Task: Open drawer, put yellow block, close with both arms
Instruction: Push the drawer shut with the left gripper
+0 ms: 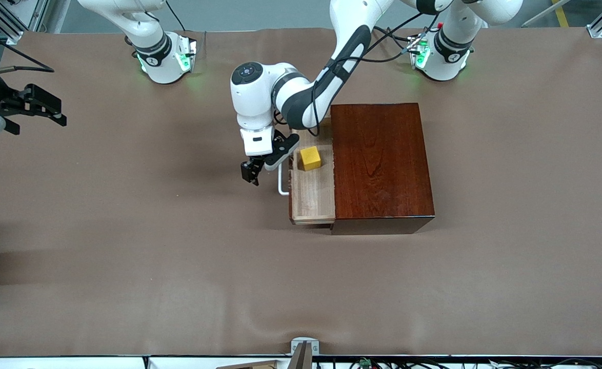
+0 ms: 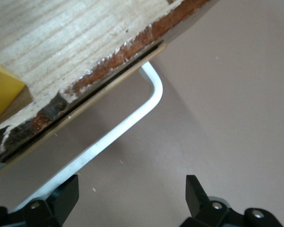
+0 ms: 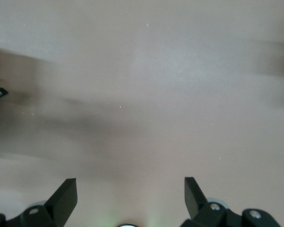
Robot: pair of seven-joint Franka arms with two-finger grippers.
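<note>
brown paper covers the whole desk point(image 1: 126, 246), and on it sits the dark reddish-brown box point(image 1: 380, 164), toward the left arm's end. its drawer point(image 1: 311, 197) is pulled out toward the right arm's end, pale wood floor showing, and the yellow block point(image 1: 310, 158) already lies inside it, in the part of the tray farther from the front camera, close to the drawer's front wall.

so opening and loading look done; closing is the step in hand. the left hand point(image 1: 251, 173) hangs just in front of the drawer, beside the white handle point(image 1: 282, 183), its jaws spread and gripping nothing; in the left wrist view the handle point(image 2: 132, 120) runs past one of the fingertips point(image 2: 66, 196) without being clasped. the right hand point(image 1: 34, 107) waits over bare desk at its own end, well apart from the box, jaws wide and empty.

the drawer slides along the line between the two arms' ends, and its front, with the handle, faces the right arm's end. the tray's visible part runs longest across that line, from nearer the front camera to farther.

the next move, as i judge it, calls for a flat push on the drawer front toward the box. the left hand is already there, so the right one need not cross the desk. an off-centre push could skew the tray and jam it.
</note>
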